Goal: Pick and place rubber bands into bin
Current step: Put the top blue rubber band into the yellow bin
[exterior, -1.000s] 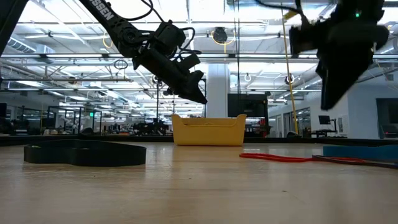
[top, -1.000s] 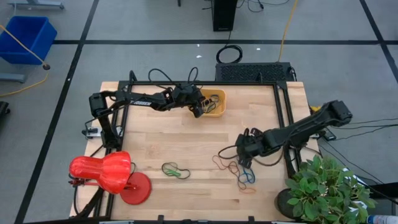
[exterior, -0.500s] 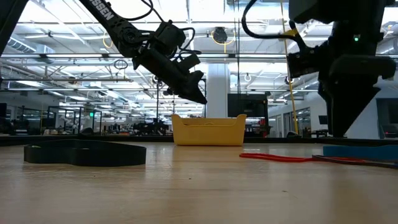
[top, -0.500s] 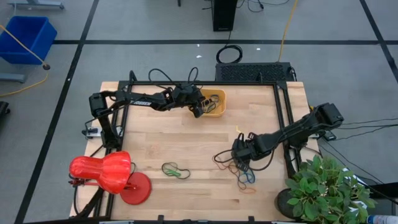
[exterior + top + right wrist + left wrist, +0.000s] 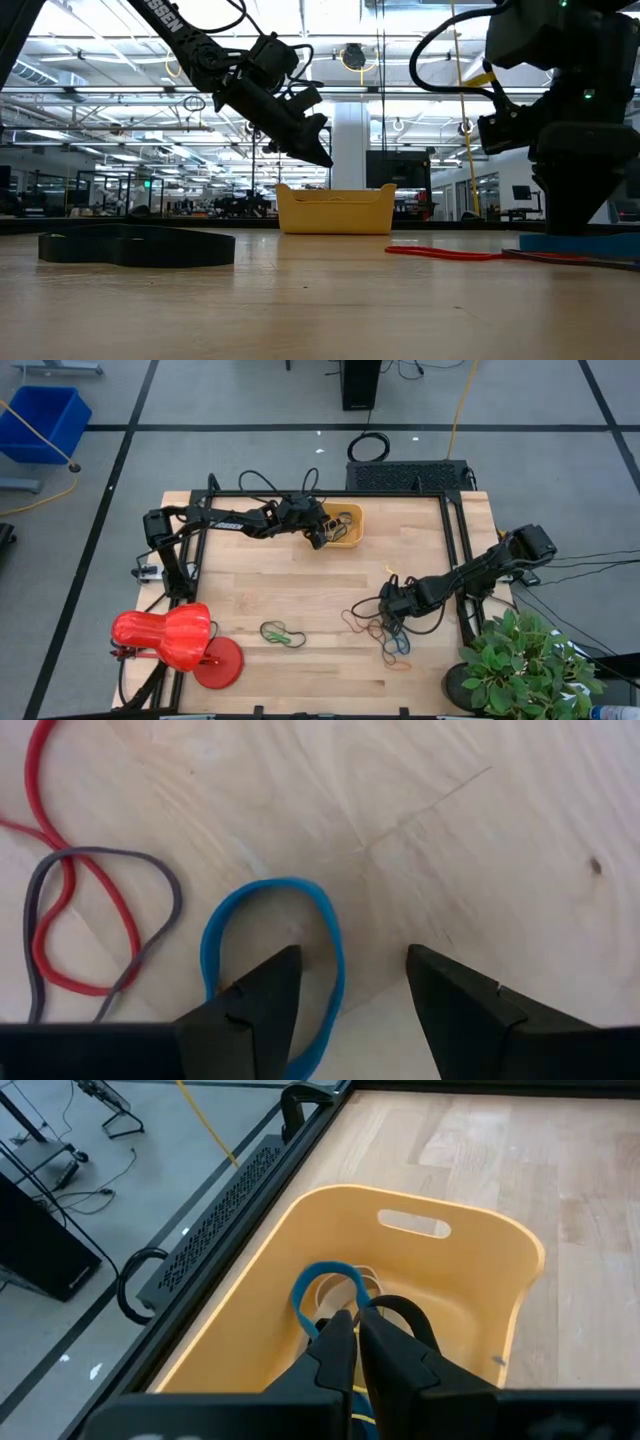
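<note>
Your right gripper [image 5: 352, 995] has dropped, jaws wide, onto the blue band [image 5: 268, 960] near the table's right edge; pickup's imminent.

A red lamp [image 5: 175, 639] and potted plant [image 5: 520, 665] flank the table's near edge.

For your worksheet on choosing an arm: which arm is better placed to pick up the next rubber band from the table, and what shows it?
The right. The right gripper hangs open just above the blue band in the loose pile. The left gripper is shut at the bin, far from any band on the table.
</note>
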